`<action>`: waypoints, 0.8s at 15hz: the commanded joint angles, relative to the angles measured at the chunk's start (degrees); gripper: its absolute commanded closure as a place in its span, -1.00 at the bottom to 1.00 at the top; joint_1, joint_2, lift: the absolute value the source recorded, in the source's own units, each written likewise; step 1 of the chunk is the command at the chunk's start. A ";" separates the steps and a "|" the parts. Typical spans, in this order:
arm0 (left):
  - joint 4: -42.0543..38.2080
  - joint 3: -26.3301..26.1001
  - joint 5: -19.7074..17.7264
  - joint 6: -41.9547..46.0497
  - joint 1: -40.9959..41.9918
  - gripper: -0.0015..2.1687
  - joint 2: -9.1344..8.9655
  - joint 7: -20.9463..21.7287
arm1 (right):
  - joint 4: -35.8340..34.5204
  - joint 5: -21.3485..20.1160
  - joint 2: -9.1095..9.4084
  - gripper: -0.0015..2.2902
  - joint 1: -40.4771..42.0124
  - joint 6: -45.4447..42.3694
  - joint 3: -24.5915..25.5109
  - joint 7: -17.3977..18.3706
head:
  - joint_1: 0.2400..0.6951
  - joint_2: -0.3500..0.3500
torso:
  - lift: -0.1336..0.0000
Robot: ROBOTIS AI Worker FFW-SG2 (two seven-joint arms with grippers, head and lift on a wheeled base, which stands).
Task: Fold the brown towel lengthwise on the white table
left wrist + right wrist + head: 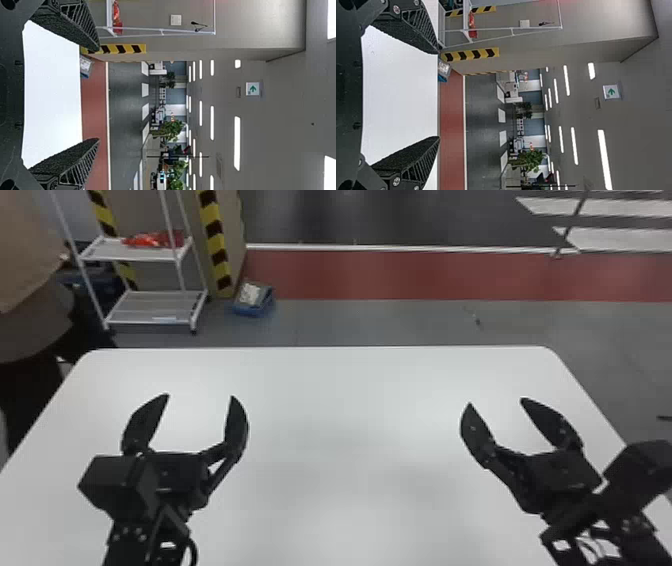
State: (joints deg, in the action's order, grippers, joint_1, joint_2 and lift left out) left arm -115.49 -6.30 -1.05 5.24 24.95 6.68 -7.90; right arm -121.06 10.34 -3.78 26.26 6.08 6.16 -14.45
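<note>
Well, the left gripper (200, 395) has its fingers spread wide over the left part of the white table (350, 435), which spans beneath both; the right gripper (496, 401) (similarly wide) is above the right part.

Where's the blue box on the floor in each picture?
Head view: blue box past the white table, near the white rack.
Left wrist view: blue box just past the table, by the red floor.
Right wrist view: blue box between table and stripes.
Shared landmark: yellow-and-black stripes beside it.
</note>
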 commanded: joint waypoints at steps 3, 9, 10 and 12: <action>-0.08 -0.12 0.00 -0.10 0.28 -0.93 0.17 -0.01 | -0.14 0.12 0.00 -0.89 -0.07 0.92 -0.09 0.21 | 1.00 -0.09 | -0.69; -0.79 -0.47 0.00 -3.09 -0.16 -0.93 0.17 0.34 | -1.46 -0.06 -0.26 -0.86 0.55 2.50 -0.09 0.12 | 1.00 -0.09 | -0.69; -0.79 -0.56 0.00 -3.09 -0.25 -0.93 0.17 0.34 | -1.55 0.03 -0.18 -0.86 0.72 2.50 -0.09 0.21 | 1.00 -0.09 | -0.69; -0.70 -0.65 0.00 -3.09 -0.34 -0.93 0.00 0.08 | -2.25 -0.50 -0.26 -0.89 0.99 3.91 -0.09 0.82 | 1.00 -0.10 | -0.69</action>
State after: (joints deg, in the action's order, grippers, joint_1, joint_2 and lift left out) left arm -116.26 -6.88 -1.05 2.17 24.69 6.80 -7.67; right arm -122.82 10.20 -4.02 27.08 8.84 6.06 -14.01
